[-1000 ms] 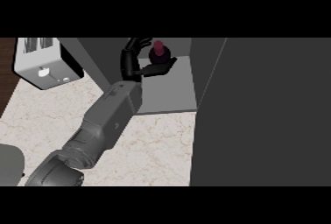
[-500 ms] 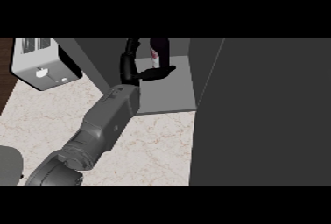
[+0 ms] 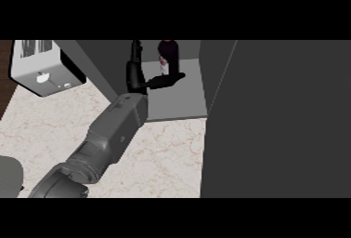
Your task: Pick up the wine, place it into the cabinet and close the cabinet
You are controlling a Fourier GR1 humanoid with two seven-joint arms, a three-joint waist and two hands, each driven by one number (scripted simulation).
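- wine [image 3: 166, 55] stands upright on the cabinet floor [image 3: 179, 100], deep toward the back, inside the open cabinet
- left robot hand [image 3: 152, 80] just beside the bottle, fingers now straight up along its left side, thumb stuck out right below it; spread, not wrapped round it any more
- change: a second ago fingers curled round the bottle, half a second ago opening, now let go; bottle tipped upright
- meaning: placing looks done; hand must back out, then shut the door
- cabinet door [image 3: 288, 116] is the big dark panel at right, swung open
- toaster [image 3: 42, 69] on marble tabletop [image 3: 171, 158], upper left
- right robot hand not in view
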